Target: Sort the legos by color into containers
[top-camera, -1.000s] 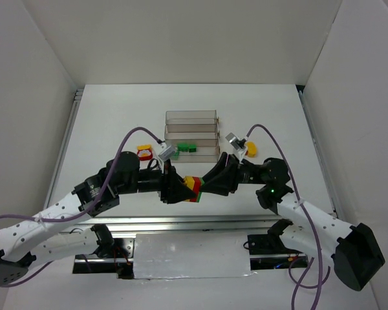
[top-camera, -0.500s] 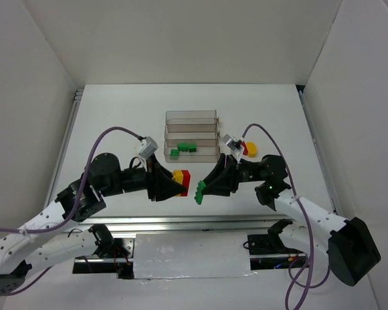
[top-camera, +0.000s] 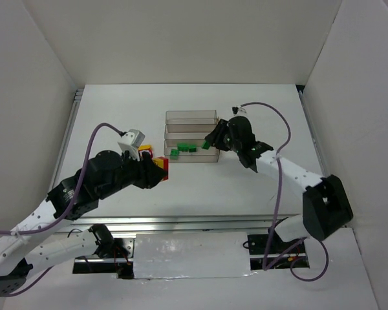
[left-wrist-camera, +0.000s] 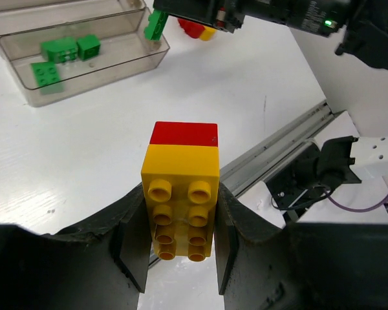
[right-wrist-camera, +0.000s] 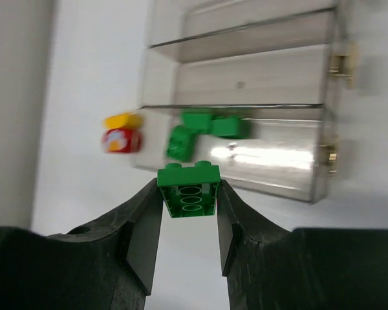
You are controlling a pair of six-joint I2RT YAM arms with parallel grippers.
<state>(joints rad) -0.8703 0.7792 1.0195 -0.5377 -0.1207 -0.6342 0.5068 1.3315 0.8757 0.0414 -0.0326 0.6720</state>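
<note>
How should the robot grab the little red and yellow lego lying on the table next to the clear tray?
Come straight down from above. The red and yellow lego lies alone on the table, apart from the tray, so a finger likely fits on each side. Pinch two flat opposite sides. It is blurry, so where its studs face cannot be told.

Green brick (right-wrist-camera: 188, 192), red-and-yellow stack (left-wrist-camera: 181, 187)
</note>
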